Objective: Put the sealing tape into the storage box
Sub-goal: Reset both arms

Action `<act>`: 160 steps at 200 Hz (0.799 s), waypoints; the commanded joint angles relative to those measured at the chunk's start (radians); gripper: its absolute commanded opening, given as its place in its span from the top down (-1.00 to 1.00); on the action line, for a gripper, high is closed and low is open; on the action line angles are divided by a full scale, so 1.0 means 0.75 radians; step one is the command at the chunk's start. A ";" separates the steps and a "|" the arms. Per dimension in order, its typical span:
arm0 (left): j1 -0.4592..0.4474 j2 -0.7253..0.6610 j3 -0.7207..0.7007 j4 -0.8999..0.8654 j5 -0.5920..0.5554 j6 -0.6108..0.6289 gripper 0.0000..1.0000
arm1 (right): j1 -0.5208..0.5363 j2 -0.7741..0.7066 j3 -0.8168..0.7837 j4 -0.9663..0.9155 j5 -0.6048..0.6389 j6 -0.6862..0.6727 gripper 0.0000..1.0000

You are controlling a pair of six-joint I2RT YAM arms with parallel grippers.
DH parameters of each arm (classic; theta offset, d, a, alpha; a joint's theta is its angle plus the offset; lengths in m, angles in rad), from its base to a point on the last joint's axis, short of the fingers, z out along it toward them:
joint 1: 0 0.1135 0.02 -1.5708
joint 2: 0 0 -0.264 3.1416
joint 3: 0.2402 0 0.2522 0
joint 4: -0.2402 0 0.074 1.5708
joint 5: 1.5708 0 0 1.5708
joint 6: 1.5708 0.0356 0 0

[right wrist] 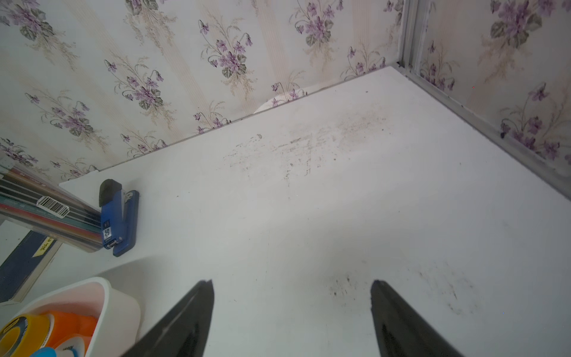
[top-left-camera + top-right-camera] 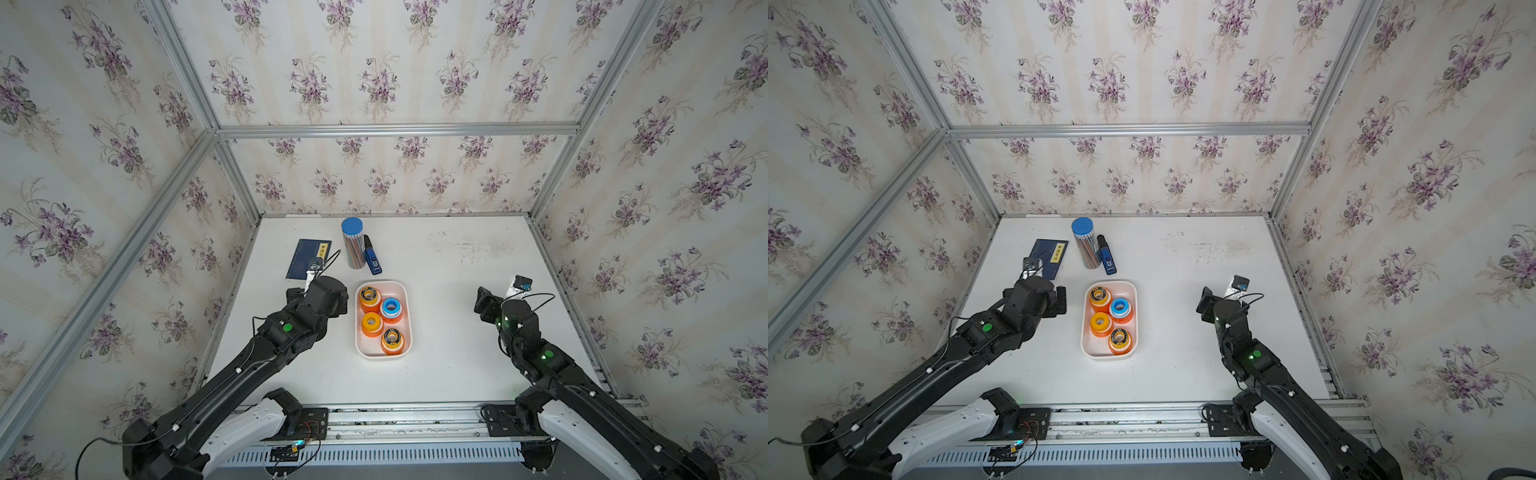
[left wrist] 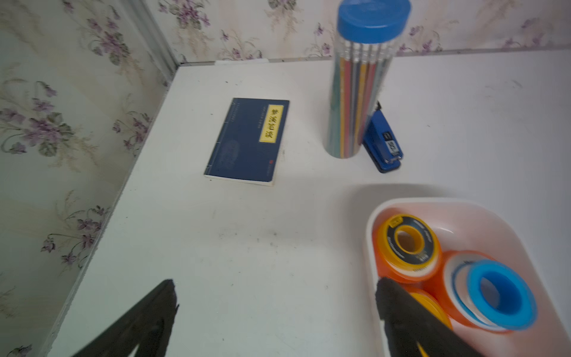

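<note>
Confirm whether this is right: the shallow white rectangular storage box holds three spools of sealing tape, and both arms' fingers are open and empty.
Wrong count: the shallow white rectangular storage box holds four spools of sealing tape, not three, as both top views show. The left fingers and right fingers are open and empty.

Both top views look steeply down from high above the worktop's (image 2: pixel 457 291) near edge, facing the back wall at 12 o'clock, and take in the whole surface and both arms. The left wrist camera sits low and close behind the left tool (image 3: pixel 275 282), facing about 12 o'clock over the booklet (image 3: pixel 247 142). The right wrist camera, equally low behind the right tool (image 1: pixel 292 282), faces the 1 o'clock corner. Both wrist views share the stapler (image 3: pixel 383 145), the pencil tube (image 3: pixel 355 92) and the storage box's (image 3: pixel 426 204) far end.
</note>
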 commanded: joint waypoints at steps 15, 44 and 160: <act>0.083 -0.201 -0.347 0.613 -0.120 0.406 -1.00 | 0.001 0.216 0.047 0.339 0.130 -0.321 -0.87; 0.219 -0.233 -0.542 0.841 -0.067 0.549 -1.00 | -0.018 0.361 -0.052 0.626 0.209 -0.451 -0.91; 0.829 0.419 -0.581 1.522 0.724 0.528 -1.00 | -0.377 0.831 -0.369 1.787 -0.028 -0.631 -0.91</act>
